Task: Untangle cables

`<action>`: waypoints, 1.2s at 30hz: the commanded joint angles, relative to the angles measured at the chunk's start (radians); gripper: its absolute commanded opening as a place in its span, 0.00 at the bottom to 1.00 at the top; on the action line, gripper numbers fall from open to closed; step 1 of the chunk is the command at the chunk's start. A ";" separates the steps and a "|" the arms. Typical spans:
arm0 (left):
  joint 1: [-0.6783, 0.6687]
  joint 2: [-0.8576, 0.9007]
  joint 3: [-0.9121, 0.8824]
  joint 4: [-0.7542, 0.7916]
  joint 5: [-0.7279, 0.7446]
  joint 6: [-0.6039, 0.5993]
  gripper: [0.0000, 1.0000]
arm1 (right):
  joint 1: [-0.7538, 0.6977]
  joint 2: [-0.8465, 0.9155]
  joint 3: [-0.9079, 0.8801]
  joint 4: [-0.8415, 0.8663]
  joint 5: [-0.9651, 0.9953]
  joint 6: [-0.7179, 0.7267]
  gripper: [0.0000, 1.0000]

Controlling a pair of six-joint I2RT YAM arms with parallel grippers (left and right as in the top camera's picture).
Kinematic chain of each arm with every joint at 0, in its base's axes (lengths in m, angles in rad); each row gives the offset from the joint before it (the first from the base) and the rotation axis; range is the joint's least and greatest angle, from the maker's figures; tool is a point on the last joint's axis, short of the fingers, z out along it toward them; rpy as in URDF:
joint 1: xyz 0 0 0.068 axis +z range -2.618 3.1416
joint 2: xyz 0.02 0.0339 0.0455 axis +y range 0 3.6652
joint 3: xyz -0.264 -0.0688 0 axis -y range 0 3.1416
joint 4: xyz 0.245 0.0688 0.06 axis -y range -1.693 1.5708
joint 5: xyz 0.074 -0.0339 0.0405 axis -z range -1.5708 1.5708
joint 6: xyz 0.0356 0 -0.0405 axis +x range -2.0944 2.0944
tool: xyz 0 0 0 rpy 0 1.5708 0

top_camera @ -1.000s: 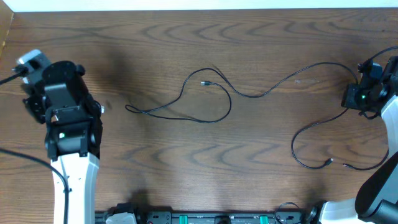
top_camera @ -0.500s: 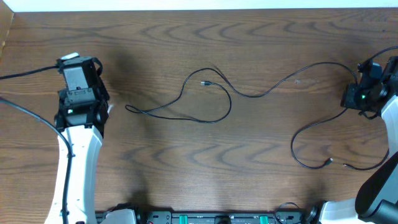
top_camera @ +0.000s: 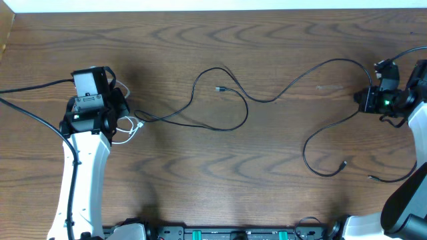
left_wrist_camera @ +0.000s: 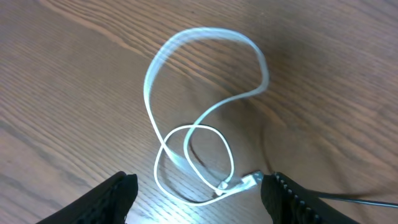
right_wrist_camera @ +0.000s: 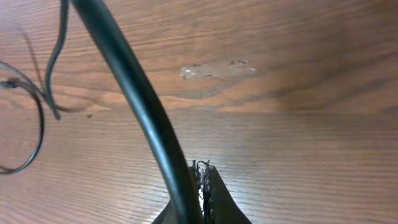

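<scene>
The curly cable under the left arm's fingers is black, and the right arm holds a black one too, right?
No: the curly cable under the left fingers is white, as the left wrist view shows. The right fingers do hold a black cable.

The white cable (left_wrist_camera: 147, 93) lies on the wooden table (left_wrist_camera: 74, 74) in one wide loop with a smaller coil below it. The left gripper (left_wrist_camera: 200, 194) hangs spread, its dark fingers (left_wrist_camera: 115, 196) flanking that coil. The cable's plug (left_wrist_camera: 249, 181) sits at the coil's right, near a black cable (left_wrist_camera: 354, 200).
</scene>
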 commanded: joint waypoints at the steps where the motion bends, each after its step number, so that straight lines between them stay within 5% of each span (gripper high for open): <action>1: -0.001 0.011 0.015 -0.003 0.024 -0.013 0.73 | 0.023 0.010 0.005 0.000 -0.052 -0.027 0.01; 15: -0.001 0.011 0.002 -0.037 0.047 -0.025 0.79 | 0.296 0.010 0.005 0.009 -0.182 -0.154 0.01; 29: -0.001 0.031 0.002 -0.056 0.104 -0.025 0.79 | 0.700 0.087 0.005 0.231 -0.182 -0.154 0.03; 36: -0.001 0.031 0.001 -0.058 0.104 -0.025 0.79 | 0.852 0.169 0.005 0.370 -0.182 -0.154 0.16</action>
